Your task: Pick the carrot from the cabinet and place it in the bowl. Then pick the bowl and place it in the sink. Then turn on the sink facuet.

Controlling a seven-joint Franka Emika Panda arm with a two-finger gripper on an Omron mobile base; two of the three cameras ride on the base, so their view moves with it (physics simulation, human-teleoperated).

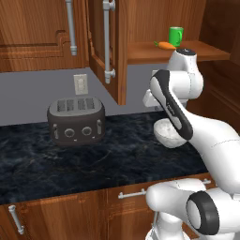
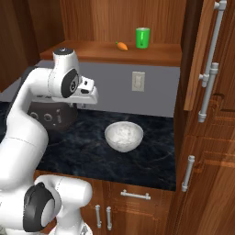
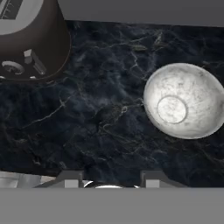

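Gripper (image 3: 109,178) hanging empty, jaws partly apart, looking down at the counter (image 3: 87,131) with the bowl (image 3: 183,101) just off to one side and the carrot (image 2: 121,46) way above on the cabinet (image 2: 137,53) shelf beside the green mug (image 2: 142,37), so probably best to rise, come level, and pinch its middle without bumping that.

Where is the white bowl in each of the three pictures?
Left base view: bowl right of centre on the counter, partly behind the arm.
Right base view: bowl at centre, on the counter.
Hand view: bowl at the right, seen from above, empty.
Shared landmark: the dark toaster.
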